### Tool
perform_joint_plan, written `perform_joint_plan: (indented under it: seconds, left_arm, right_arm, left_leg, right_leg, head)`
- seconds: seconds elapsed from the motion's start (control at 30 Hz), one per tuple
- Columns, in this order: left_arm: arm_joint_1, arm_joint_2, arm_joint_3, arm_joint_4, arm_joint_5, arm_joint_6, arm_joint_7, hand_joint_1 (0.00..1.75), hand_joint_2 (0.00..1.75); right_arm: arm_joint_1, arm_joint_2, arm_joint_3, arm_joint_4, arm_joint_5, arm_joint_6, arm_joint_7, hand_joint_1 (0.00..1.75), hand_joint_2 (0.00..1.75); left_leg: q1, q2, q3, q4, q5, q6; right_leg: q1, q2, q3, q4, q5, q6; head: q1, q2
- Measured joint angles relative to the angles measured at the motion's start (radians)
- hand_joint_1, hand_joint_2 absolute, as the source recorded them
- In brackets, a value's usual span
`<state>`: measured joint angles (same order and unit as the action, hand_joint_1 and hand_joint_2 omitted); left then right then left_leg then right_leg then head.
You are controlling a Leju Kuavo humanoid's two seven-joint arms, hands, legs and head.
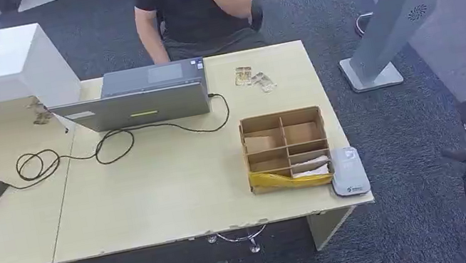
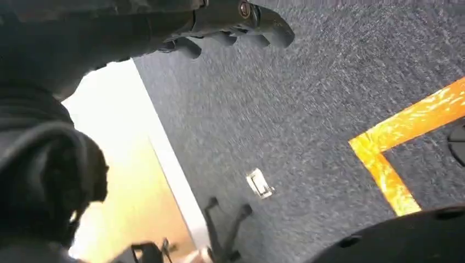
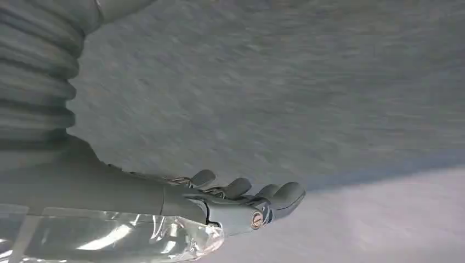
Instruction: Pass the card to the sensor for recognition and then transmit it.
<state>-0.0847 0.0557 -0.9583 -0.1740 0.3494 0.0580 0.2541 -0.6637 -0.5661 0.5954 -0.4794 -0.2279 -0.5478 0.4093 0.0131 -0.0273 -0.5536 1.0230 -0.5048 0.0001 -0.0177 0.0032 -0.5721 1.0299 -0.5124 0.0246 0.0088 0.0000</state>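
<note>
laptop (image 1: 144,96) open before a seated person (image 1: 200,3).

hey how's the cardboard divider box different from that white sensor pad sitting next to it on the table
The cardboard divider box is brown, open-topped and split into compartments, with what look like cards inside and yellow tape along its front wall; the white sensor pad is a flat closed slab with nothing on it. The box is much bigger; the pad is small with rounded corners. The box sits further in; the pad lies at the table's near right corner. Both rest side by side on the table.

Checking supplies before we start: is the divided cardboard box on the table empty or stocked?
Stocked: the cardboard box holds tan cards in one back compartment, and white cards at the front, with yellow tape along the front wall.
</note>
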Motion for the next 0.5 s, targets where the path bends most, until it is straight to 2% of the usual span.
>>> perform_joint_plan:
  seconds: [0.1,0.17,0.33,0.37,0.5]
  left_arm:
    - [-0.003,0.003,-0.023,0.000,0.007,-0.013,-0.003,0.00,0.00]
    - [-0.002,0.005,-0.035,0.000,0.008,-0.017,-0.003,0.00,0.00]
    - [-0.006,0.009,-0.070,0.000,-0.005,-0.019,-0.003,0.00,0.00]
    - [-0.006,0.009,-0.074,0.000,-0.005,-0.019,-0.004,0.00,1.75]
    - [-0.011,0.012,-0.085,0.000,-0.005,-0.017,-0.004,0.00,1.75]
  right_arm:
    - [0.143,-0.008,-0.097,0.067,-0.200,0.055,-0.078,0.00,1.75]
    - [0.217,0.001,-0.151,0.095,-0.250,0.075,-0.133,0.00,1.75]
    - [0.351,0.025,-0.292,0.162,-0.360,0.111,-0.216,0.00,1.75]
    - [0.374,0.034,-0.313,0.170,-0.367,0.113,-0.224,0.00,1.75]
    - [0.415,0.056,-0.371,0.198,-0.385,0.114,-0.213,0.00,1.75]
  left_leg:
    - [0.001,-0.007,0.000,0.000,0.000,0.000]
    - [0.000,-0.006,-0.001,0.000,-0.001,0.000]
    - [0.001,-0.004,0.000,-0.001,-0.001,0.000]
    - [0.001,-0.004,0.000,-0.001,-0.001,0.000]
    - [0.001,0.001,0.002,-0.001,-0.001,0.000]
  right_leg:
    - [0.001,-0.007,0.004,0.000,-0.003,0.001]
    - [0.000,-0.005,0.002,0.001,-0.003,0.001]
    - [0.001,-0.004,0.003,0.001,-0.003,0.000]
    - [0.001,-0.003,0.002,0.001,-0.003,0.000]
    - [0.001,0.002,0.002,0.001,-0.003,0.000]
  head:
    - [0.002,0.000]
    - [-0.001,0.000]
    - [0.000,0.000]
    - [0.000,0.000]
    - [0.000,0.000]
